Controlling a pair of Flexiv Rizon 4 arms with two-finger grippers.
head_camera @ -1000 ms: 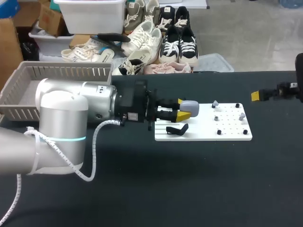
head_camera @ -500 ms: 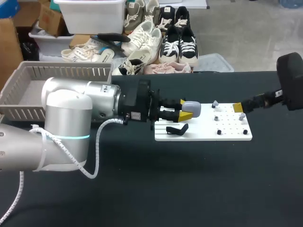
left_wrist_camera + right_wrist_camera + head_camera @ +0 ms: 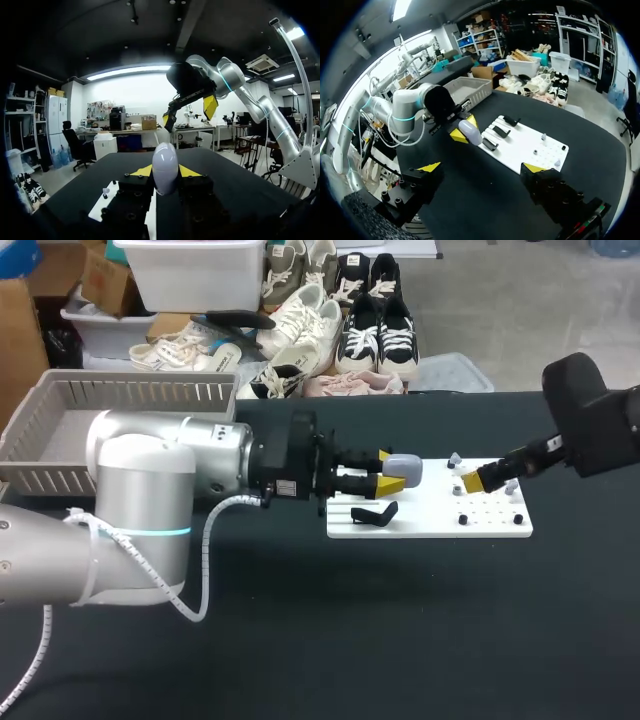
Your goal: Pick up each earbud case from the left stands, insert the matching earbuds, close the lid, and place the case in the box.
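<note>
Meanwhile, clamping grey earbud case (image 3: 403,469) in left tool (image 3: 387,472) above white board (image 3: 430,525); right tool (image 3: 475,481), spread and empty, swung in over earbuds (image 3: 455,459); judged ready for earbud pickup.

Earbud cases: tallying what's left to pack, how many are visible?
1 for sure: the rounded grey earbud case held in the left gripper; the black shape on the white board is an empty stand. Two dark shapes beside it are empty stands too.

Left arm (image 3: 150,500) comes in from the table's left edge and lies pretty much level toward the middle, left gripper (image 3: 388,470) clamped on the case (image 3: 404,468). Right arm (image 3: 590,425) slants down from the right edge, right gripper (image 3: 474,480) spread wide.
</note>
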